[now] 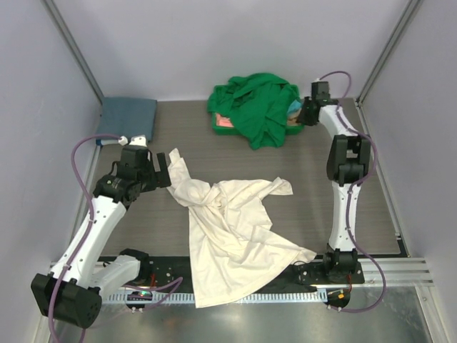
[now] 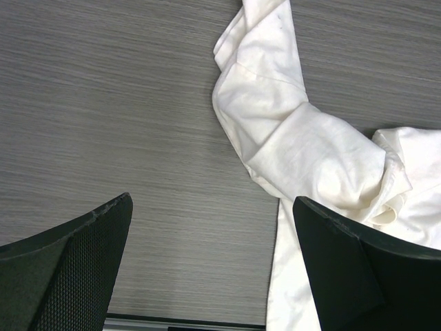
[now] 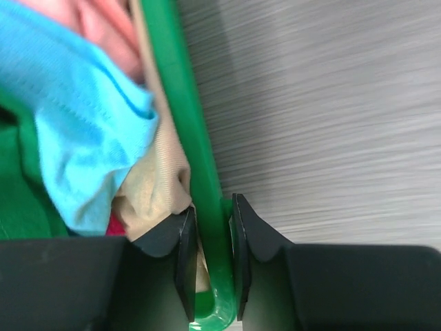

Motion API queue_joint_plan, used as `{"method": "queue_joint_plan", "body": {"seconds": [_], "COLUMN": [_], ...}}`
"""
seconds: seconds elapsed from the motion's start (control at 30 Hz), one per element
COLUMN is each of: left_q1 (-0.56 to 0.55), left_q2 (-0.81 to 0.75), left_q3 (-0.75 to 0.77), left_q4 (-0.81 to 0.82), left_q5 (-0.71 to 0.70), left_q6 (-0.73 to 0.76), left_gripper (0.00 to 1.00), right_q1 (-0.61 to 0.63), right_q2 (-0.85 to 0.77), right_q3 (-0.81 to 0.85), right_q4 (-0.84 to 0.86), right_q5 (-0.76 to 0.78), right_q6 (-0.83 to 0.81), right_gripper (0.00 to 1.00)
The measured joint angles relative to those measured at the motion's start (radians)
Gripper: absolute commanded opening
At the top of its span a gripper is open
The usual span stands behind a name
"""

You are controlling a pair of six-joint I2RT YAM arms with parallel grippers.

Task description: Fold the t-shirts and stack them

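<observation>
The large crumpled cream-white cotton t-shirt point(image 1: 228, 229) is spread unfolded on the grey table point(image 1: 214, 153), its hem draped over the near edge. The left gripper point(image 1: 158, 171) is held wide apart just beside a twisted sleeve, apparently for a straightening grasp. The right gripper point(image 3: 212, 258) is clamped on the rim of the rigid green plastic tray point(image 3: 185, 103), probably to drag it; a bright green t-shirt point(image 1: 260, 107) is heaped over that tray. A folded slate-blue t-shirt point(image 1: 128, 118) is laid far left.

Soft, even overhead light; faint shadows. The brushed metal strip point(image 1: 285, 323) at 6 o'clock in the top view glares mildly. In the right wrist view, the pink cotton cloth point(image 3: 103, 21) at 11 o'clock is blurred; the glossy green plastic tray point(image 3: 182, 89) shows sheen.
</observation>
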Motion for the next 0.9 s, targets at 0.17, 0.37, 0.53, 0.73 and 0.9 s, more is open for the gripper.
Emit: {"method": "queue_joint_plan", "body": {"seconds": [0.17,0.37,0.53,0.73,0.9], "left_q1": [-0.001,-0.006,-0.006,-0.006,-0.006], "left_q2": [0.018,0.019,0.019,0.019,0.019], "left_q3": [0.0,0.0,0.0,0.0,0.0], "left_q4": [0.0,0.0,0.0,0.0,0.0], "left_q5": [0.011,0.016,0.015,0.014,0.013], "left_q6": [0.0,0.0,0.0,0.0,0.0], "left_gripper": [1.0,1.0,1.0,1.0,1.0], "right_q1": [-0.201,-0.388,-0.335,-0.023,0.227], "right_q2": [0.0,0.005,-0.072,-0.22,-0.231], "right_q3": [0.024,0.145,0.141,0.077,0.059], "right_q4": [-0.043,-0.097,-0.121,-0.103,-0.052], "right_q5": [-0.037,0.129,0.255,0.328,0.225], "right_q6": [-0.014,0.095,0.094,0.09,0.096], "right_gripper": [0.62,0.78,0.83,0.83,0.83]}}
